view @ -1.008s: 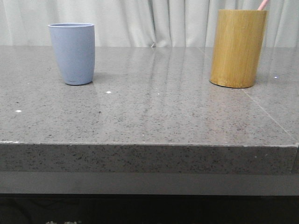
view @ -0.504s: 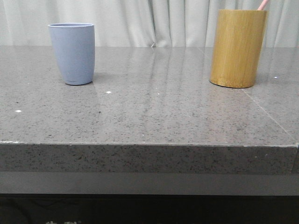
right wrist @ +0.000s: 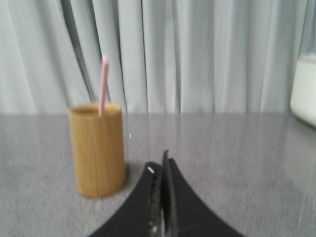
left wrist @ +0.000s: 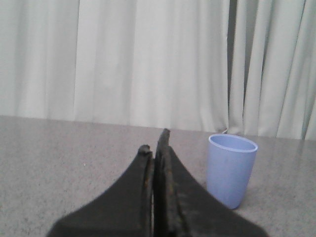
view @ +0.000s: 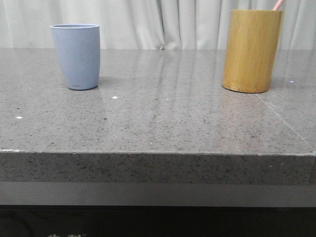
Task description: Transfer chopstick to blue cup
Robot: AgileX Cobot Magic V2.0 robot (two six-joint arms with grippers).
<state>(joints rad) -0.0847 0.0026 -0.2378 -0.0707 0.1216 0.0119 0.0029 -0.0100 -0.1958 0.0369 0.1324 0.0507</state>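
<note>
The pale blue cup stands upright on the left of the grey stone table; the left wrist view shows the blue cup close beside my left gripper, whose black fingers are pressed together with nothing between them. A pale pink chopstick leans inside the yellow-brown bamboo cylinder, and just its tip pokes out in the front view. My right gripper is shut and empty, a short way off from the bamboo cylinder.
White curtains hang behind the table. A white container sits at the edge of the right wrist view. The table's front edge runs across the front view, with bare stone between the two cups.
</note>
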